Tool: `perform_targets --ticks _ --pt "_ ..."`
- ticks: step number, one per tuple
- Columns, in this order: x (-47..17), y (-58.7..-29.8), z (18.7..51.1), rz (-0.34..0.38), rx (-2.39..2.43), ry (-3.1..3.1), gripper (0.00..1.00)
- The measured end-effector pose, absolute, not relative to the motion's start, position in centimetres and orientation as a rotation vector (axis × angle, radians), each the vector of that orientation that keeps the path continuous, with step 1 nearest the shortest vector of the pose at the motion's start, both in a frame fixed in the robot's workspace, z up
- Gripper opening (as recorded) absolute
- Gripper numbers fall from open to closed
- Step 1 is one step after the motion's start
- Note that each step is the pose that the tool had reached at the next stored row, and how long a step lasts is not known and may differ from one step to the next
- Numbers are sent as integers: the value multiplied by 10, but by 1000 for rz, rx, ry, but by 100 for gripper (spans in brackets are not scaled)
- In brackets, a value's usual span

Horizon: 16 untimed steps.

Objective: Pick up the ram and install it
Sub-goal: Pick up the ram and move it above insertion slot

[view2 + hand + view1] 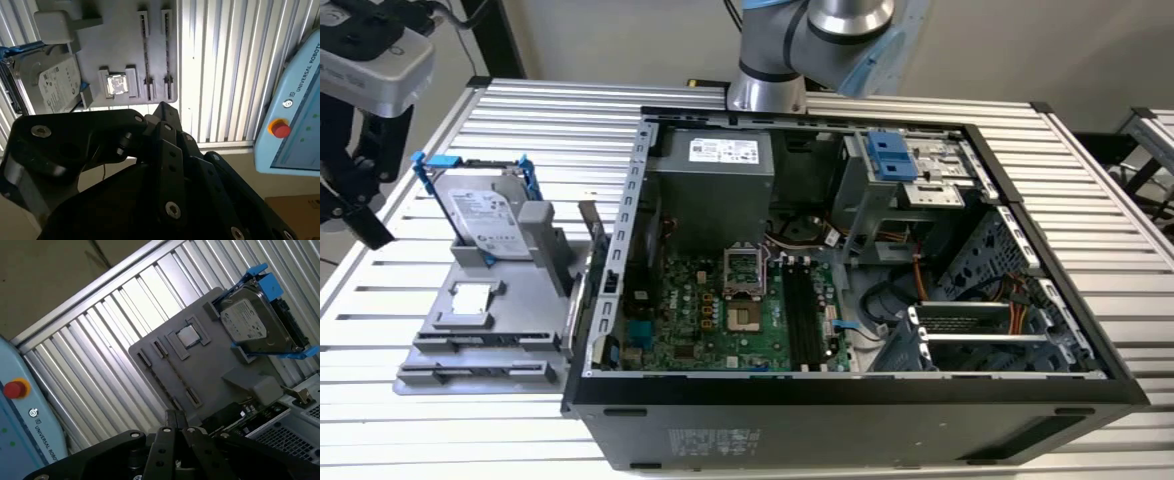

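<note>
Where the ribbed silver metal worktop (520, 110) ends at the exterior view's left, my black claw (371, 225) hangs above that edge, touching nothing. In the first wrist view its fingertips (170, 416) are drawn close together, and I can make out nothing pinched between them. Where the thin blue ram stick is, I cannot tell. Beyond the near edge, off the worktop, lies a pale blue control pendant with a red button (290, 125).

Just inside the left edge a flat grey plastic holder tray (507, 300) rests on the worktop. At its far end a silver hard drive in a blue plastic frame (487, 215) stands upright. Near the tray's middle a small square silver processor chip (471, 297) sits in its own recess. Two long narrow slots (142, 50) run side by side along the tray.

Beside the tray, toward the worktop's middle, an open black metal computer case (854, 420) lies on its side. A green motherboard (707, 320) lies flat inside it, carrying long black memory sockets (807, 310).
</note>
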<state>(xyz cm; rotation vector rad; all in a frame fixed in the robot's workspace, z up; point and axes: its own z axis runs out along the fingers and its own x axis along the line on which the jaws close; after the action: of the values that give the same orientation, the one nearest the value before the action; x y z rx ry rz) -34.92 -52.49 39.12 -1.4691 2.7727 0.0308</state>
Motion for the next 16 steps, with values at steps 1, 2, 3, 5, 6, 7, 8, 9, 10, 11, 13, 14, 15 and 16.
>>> perform_targets --ticks 1,2,3,5,6,7,8,9,10,11,13,14,15,16 --pt "-349 -525 391 31 -1480 2767 0" --pt "-349 -525 391 31 -1490 2761 0" --pt "-349 -525 391 30 -1499 2756 0" --pt "-349 -525 391 30 -1518 2746 0" --pt "-349 -525 391 30 -1526 2741 0" --pt "-349 -525 391 30 -1534 2737 0" --pt "-349 -525 391 30 -1542 2733 0" --pt "-349 -525 391 30 -1549 2728 0" --pt "-349 -525 391 30 -1557 2724 0" --pt "-349 -525 391 30 -1564 2720 0" --pt "-349 -525 391 30 -1578 2712 0" --pt "-349 -525 391 30 -1584 2709 0" --pt "-349 -525 391 30 -1590 2705 0" --pt "-349 -525 391 29 -1596 2702 0"
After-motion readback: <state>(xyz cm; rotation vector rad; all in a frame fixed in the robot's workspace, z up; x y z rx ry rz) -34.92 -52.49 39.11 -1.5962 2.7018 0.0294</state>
